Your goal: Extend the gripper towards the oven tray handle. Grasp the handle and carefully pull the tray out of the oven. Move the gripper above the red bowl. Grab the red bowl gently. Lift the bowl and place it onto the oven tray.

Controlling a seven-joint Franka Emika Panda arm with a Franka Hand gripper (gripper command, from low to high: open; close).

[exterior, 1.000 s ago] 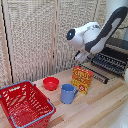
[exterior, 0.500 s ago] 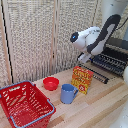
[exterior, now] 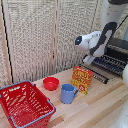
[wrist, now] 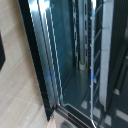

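Since a moment ago our arm has swung down and toward the tray (exterior: 111, 64), which juts from the oven (exterior: 120, 50). We cannot tell how our gripper stands. Next, we head for the red bowl (exterior: 50, 83) beside the mug (exterior: 67, 93)

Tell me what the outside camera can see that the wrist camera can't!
Only the exterior view shows the white arm, the red bowl, the blue mug, the yellow box, the red wire basket and the tray sticking out of the oven. Only the wrist view shows the oven's shiny dark inside up close. Both show the oven and the wooden table. Neither clearly shows the gripper's fingers.
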